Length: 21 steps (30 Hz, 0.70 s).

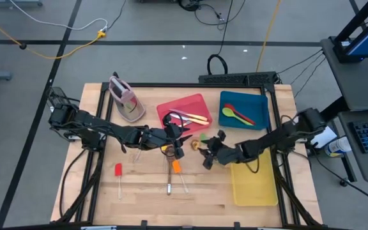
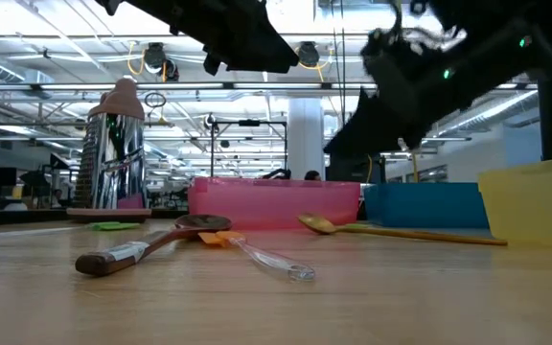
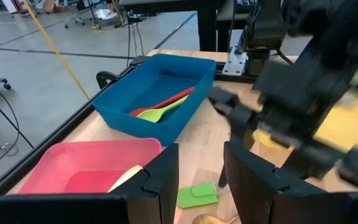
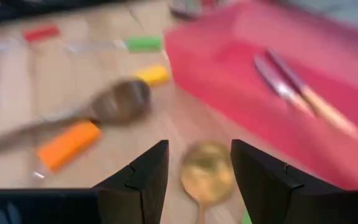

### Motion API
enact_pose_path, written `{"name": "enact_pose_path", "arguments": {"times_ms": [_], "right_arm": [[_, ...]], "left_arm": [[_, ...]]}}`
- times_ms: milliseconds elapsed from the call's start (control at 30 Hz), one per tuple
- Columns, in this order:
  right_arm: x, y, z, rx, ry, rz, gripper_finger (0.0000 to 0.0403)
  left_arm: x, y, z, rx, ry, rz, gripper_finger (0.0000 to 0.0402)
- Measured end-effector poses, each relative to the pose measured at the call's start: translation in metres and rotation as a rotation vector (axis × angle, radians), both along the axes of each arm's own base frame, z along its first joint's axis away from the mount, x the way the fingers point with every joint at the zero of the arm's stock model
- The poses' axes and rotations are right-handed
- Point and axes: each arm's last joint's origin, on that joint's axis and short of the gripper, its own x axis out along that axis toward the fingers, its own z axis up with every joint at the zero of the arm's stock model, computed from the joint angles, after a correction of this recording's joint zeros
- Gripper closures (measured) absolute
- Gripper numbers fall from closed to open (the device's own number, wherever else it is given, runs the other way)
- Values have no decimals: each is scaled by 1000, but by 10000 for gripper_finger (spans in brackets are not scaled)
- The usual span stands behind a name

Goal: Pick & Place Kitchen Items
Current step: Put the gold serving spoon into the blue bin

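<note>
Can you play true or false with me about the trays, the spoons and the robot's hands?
1. The blue tray holds a green spoon and a red spoon. True.
2. The yellow tray is full of spoons. False: nothing shows in it.
3. The right end effector is open above a gold spoon on the table. True.
4. The cream-handled knives lie in the blue tray. False: they lie in the red tray.
5. The left end effector is squeezing a spoon. False: its fingers stand apart with nothing between them.
6. A red-headed utensil lies on the table, outside every tray. True.
</note>
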Motion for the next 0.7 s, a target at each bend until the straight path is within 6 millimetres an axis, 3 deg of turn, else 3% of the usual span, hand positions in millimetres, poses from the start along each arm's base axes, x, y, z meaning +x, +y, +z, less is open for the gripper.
{"name": "enact_pose_path", "arguments": {"times_ms": [133, 267, 700], "right_arm": [[-2, 0, -23, 81, 97, -33, 236], [-3, 2, -33, 169, 138, -18, 236], [-1, -7, -58, 136, 244, -26, 238]], "left_arm": [[0, -1, -1, -3, 6, -2, 270], [0, -1, -1, -3, 6, -4, 270], [0, -2, -1, -6, 4, -3, 270]]}}
